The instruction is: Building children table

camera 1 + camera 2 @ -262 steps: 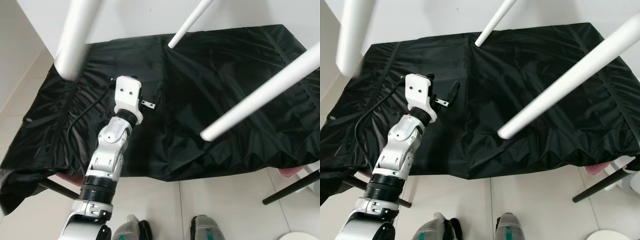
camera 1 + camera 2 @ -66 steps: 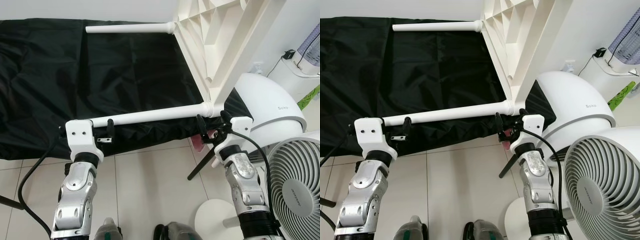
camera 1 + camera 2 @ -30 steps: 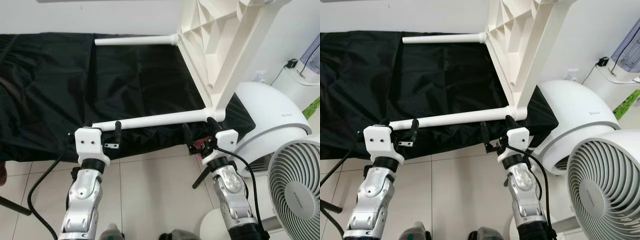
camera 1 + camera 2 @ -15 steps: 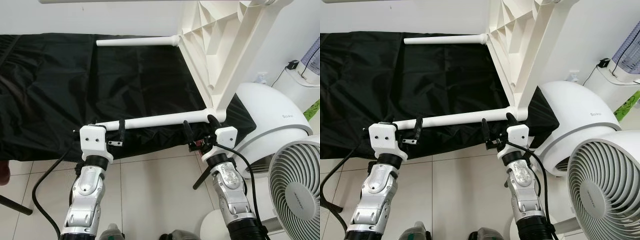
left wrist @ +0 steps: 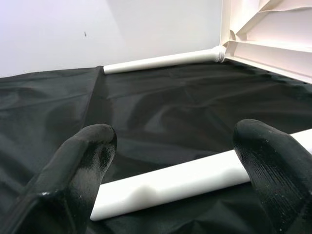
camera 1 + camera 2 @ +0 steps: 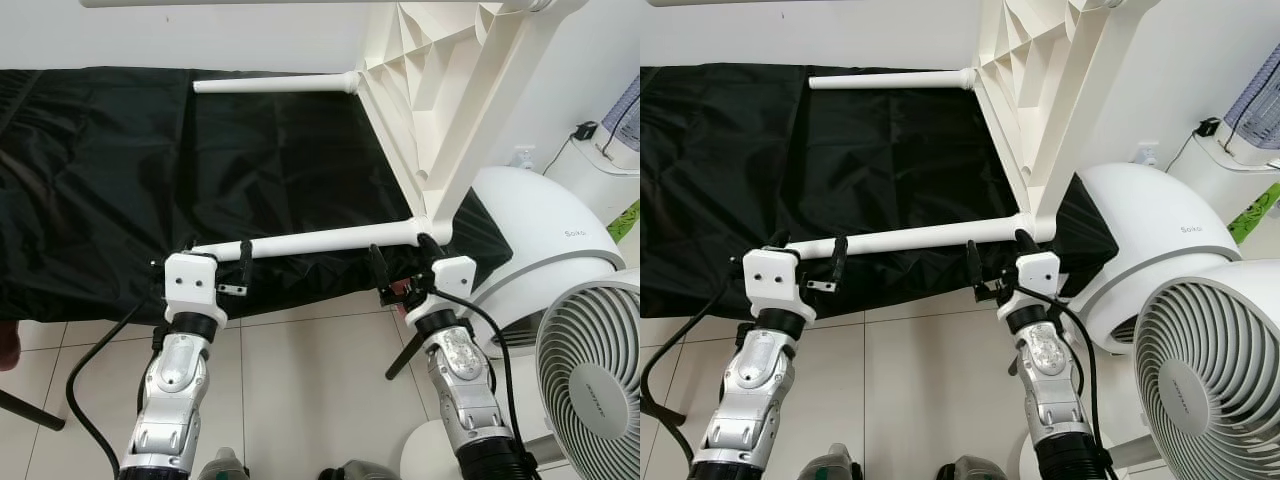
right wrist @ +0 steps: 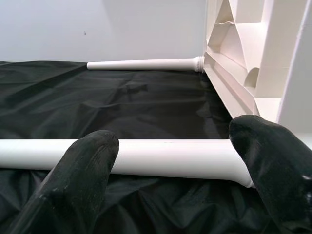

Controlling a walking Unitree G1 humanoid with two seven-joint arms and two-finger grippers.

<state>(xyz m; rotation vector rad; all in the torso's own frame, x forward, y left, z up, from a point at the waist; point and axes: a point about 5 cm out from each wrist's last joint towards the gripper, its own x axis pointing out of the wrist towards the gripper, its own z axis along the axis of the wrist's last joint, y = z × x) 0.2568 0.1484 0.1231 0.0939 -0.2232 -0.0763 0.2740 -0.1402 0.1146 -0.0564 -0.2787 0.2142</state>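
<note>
The white children's table [image 6: 440, 90] lies tipped on its side, its ribbed underside facing me and its legs pointing left over a black cloth [image 6: 100, 170]. The near leg [image 6: 320, 240] runs level across my front; the far leg [image 6: 275, 84] lies at the back. My left gripper [image 6: 215, 260] is open at the near leg's free end [image 5: 185, 178], with the leg running crosswise past its fingertips [image 5: 83, 161]. Open too, my right gripper [image 6: 402, 262] points at the same leg [image 7: 161, 158] close to where it joins the tabletop. Neither pinches the leg.
A white domed appliance [image 6: 540, 250] and a round fan [image 6: 590, 370] stand close on my right. Tiled floor [image 6: 300, 370] lies below my arms. A black cable [image 6: 80, 400] trails from my left arm. A thin black strut [image 6: 405, 355] leans under the cloth's corner.
Seconds ago the legs hung above the cloth; now the table lies on its side at the right. In the last second my left gripper crept slightly right along the near leg.
</note>
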